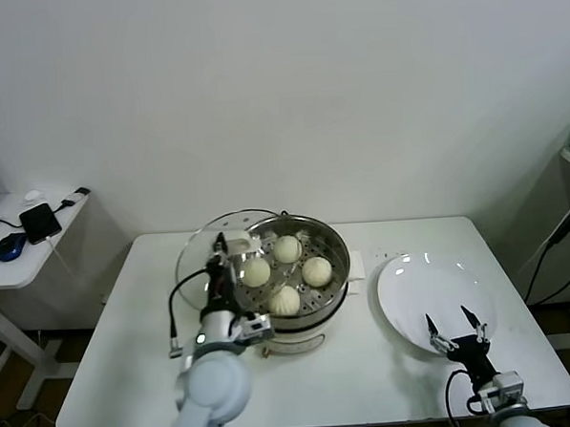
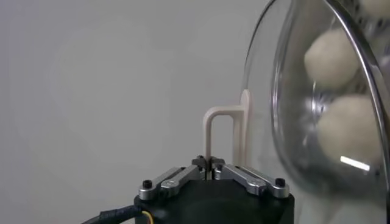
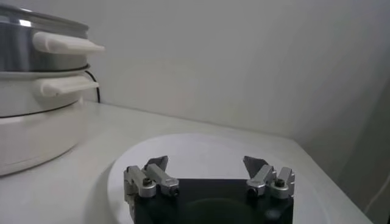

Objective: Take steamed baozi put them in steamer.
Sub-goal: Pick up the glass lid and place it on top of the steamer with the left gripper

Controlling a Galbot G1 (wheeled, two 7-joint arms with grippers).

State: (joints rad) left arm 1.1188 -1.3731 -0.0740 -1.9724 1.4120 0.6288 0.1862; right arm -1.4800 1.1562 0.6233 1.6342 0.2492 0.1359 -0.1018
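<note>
The steel steamer (image 1: 335, 245) stands mid-table on its white base and holds several cream-white baozi (image 1: 287, 249) on its perforated tray. My left gripper (image 1: 224, 247) is shut on the white handle (image 2: 213, 125) of the round glass lid (image 1: 195, 255). It holds the lid tilted on edge in the air over the steamer's left side. Through the lid's glass (image 2: 286, 91) two baozi (image 2: 332, 58) show. My right gripper (image 1: 454, 327) stands open and holds nothing above the near edge of the flat white plate (image 1: 432, 282). From that wrist, the gripper (image 3: 206, 163) hangs over the plate (image 3: 201, 143), with the steamer (image 3: 36, 67) beyond.
A small side table (image 1: 20, 266) at far left carries a phone (image 1: 39, 223) and a blue mouse (image 1: 9, 247). A black cable (image 1: 173, 315) loops off my left arm. The white table's front edge (image 1: 315, 418) lies close to both arms.
</note>
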